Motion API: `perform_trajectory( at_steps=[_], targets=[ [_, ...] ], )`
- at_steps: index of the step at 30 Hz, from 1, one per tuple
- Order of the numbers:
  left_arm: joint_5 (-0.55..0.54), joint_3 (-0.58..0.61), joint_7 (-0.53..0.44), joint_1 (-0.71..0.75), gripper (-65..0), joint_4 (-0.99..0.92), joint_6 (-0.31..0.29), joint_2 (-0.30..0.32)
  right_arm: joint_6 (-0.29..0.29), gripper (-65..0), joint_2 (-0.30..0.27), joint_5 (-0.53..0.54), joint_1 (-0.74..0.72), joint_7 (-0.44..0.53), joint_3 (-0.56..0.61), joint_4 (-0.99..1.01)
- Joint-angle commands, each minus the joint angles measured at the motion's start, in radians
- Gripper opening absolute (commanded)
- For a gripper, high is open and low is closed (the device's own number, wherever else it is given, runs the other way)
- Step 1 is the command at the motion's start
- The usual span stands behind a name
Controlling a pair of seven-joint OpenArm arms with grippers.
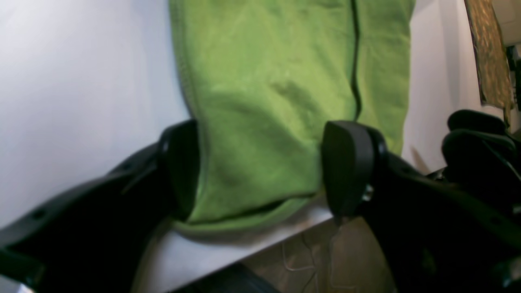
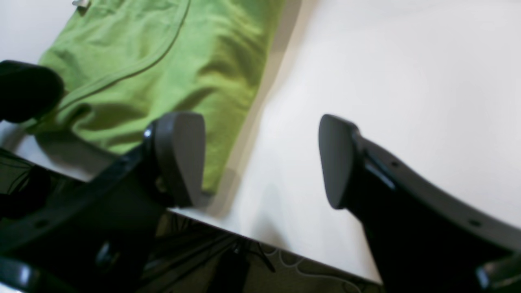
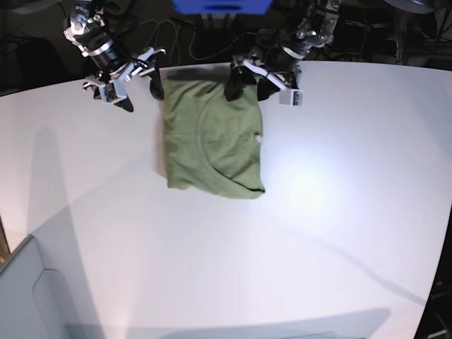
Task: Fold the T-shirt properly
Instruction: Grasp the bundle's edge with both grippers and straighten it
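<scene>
Shirt (image 3: 212, 138) lies flat on the white desk (image 3: 339, 212), already folded into a narrow upright rectangle, its far edge close to the desk's far rim. My left claw (image 1: 260, 167) hangs spread wide over that far edge, one finger at the shirt's side hem, the other over the cloth well short of the opposite side; nothing is pinched. My right claw (image 2: 260, 160) is also spread and empty, one finger over the shirt's other far corner, the other over bare desk beside the shirt.

As I judge it, the next fold brings the far edge toward the near one. To do that well, I should set both claws on the two far corners at matching spots, pinch all layers together, lift only enough to clear the shirt, and carry both corners evenly so the edges line up without skew.
</scene>
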State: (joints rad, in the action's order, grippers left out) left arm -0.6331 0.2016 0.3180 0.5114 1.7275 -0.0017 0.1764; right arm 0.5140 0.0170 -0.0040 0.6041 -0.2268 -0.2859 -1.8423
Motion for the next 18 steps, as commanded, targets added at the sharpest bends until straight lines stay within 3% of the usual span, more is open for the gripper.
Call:
perform_trajectory(
  at_steps=[1,4,9,13,18],
  targets=[
    [-0.006,0.012,0.007,0.003,-20.8,0.007,0.001,0.005,0.01,-25.4,-0.002,0.011,0.012,0.027,-0.003,-0.017],
    [-0.006,0.032,0.007,0.002,-26.2,-0.005,0.001,0.007,0.01,-25.4,-0.002,0.011,0.02,0.033,-0.003,-0.017],
    [-0.006,0.032,0.005,-0.013,-50.5,-0.059,0.001,-0.001,0.01,-25.5,-0.013,0.014,0.021,0.028,-0.029,-0.017],
    [-0.006,0.032,0.008,-0.033,-65.0,-0.117,0.001,-0.001,0.01,-25.5,-0.013,0.016,0.021,0.027,-0.059,-0.018],
    [-0.006,0.034,0.011,-0.066,-65.0,-0.154,0.001,0.004,0.01,-25.5,-0.013,0.016,0.027,0.027,-0.075,-0.018]
  ],
)
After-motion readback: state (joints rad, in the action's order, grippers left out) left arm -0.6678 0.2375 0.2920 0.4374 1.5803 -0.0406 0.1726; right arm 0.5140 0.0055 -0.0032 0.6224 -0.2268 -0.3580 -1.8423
